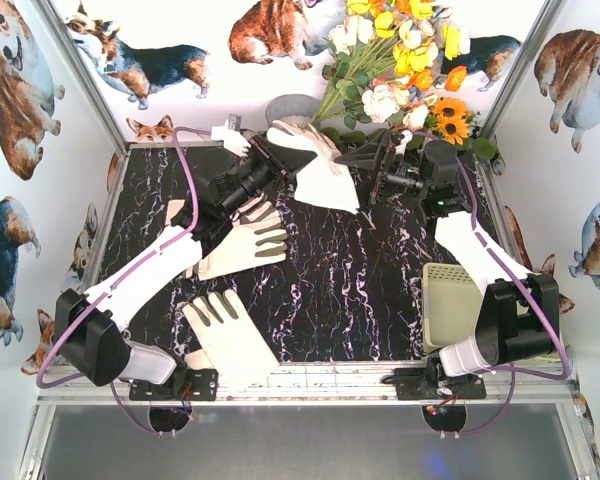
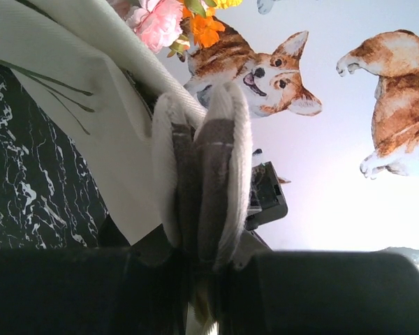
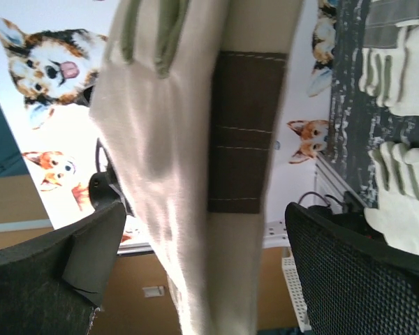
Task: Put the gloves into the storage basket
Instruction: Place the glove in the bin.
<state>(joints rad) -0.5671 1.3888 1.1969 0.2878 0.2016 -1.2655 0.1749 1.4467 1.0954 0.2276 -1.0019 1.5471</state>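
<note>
Two gloves (image 1: 242, 240) laid flat on table (image 1: 380, 270), left-centre. Third glove (image 1: 325, 175) clamped by left gripper (image 1: 275, 150), draped between spread jaws of right gripper (image 3: 209, 265), ungripped. Judged light, floppy; cuff best pinched. Storage basket (image 1: 448, 300) seen near right base.
</note>
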